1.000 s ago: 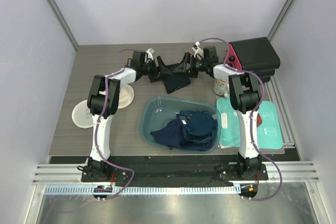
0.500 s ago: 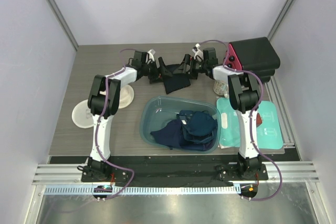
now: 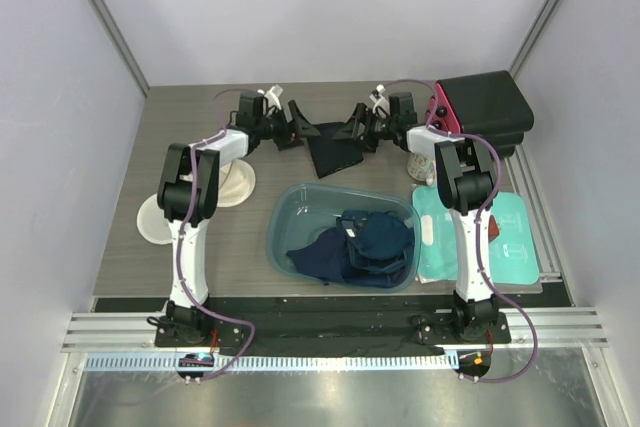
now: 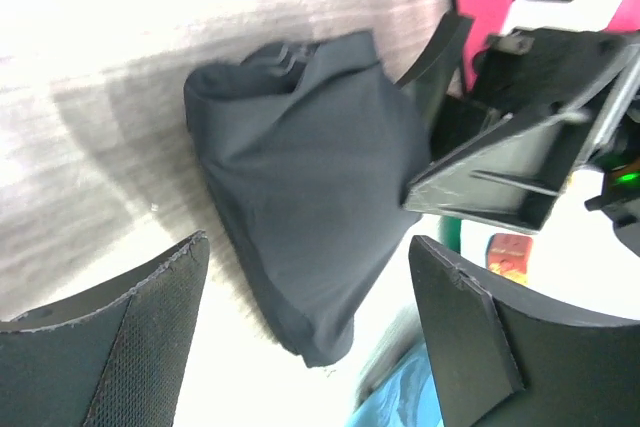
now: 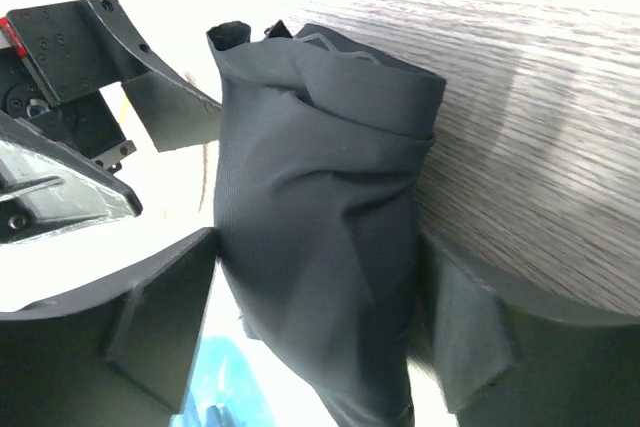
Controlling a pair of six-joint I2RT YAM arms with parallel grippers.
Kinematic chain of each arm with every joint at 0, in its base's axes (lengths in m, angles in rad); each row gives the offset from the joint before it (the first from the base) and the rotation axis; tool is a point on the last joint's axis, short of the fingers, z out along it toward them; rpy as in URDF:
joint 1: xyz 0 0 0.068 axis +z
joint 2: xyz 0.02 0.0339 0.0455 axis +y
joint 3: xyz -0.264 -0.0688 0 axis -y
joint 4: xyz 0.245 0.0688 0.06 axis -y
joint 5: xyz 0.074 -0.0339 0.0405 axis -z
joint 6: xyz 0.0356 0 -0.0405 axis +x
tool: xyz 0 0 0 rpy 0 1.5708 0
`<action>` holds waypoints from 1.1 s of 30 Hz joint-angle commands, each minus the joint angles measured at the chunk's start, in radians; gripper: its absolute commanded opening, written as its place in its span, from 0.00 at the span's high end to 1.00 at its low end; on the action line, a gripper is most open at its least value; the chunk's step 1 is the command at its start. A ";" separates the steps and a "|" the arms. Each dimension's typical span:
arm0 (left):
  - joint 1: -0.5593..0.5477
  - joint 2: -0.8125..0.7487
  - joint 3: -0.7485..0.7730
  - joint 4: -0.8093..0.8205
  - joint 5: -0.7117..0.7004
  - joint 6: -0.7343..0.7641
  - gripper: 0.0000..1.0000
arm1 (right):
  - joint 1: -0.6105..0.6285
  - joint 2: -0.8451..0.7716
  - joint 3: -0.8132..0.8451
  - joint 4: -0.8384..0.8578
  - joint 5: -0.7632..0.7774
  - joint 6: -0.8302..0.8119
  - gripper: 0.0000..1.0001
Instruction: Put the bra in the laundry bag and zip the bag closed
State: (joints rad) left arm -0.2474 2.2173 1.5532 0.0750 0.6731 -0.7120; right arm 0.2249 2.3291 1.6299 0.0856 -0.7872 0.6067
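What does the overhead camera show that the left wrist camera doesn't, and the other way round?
Only overhead: the navy clothes and the cream laundry bag. Only the left wrist: its own fingers up close, spread wide. Both: the black bra and the right gripper next to it.

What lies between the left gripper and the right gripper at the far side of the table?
The bra lies between the left gripper and the right gripper. The top external view shows this, and both wrist views agree.
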 commanded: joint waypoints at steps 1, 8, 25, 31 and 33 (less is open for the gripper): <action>0.002 0.044 0.016 0.172 0.077 -0.078 0.20 | -0.021 0.030 0.045 0.028 -0.035 0.062 0.21; 0.000 0.045 -0.008 0.177 0.068 -0.078 0.17 | -0.032 0.046 0.071 -0.030 0.011 0.047 0.27; -0.041 0.130 -0.021 0.332 0.059 -0.196 0.28 | -0.027 0.029 0.100 -0.072 0.025 0.031 0.27; -0.044 0.107 -0.019 0.206 0.011 -0.134 0.24 | -0.027 0.032 0.105 -0.079 0.025 0.024 0.27; -0.044 0.069 -0.021 0.139 -0.038 -0.080 0.18 | -0.027 0.027 0.105 -0.080 0.023 0.019 0.27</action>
State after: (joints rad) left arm -0.2878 2.3493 1.5314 0.3508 0.7216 -0.8928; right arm 0.2012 2.3745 1.6966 0.0177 -0.7727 0.6506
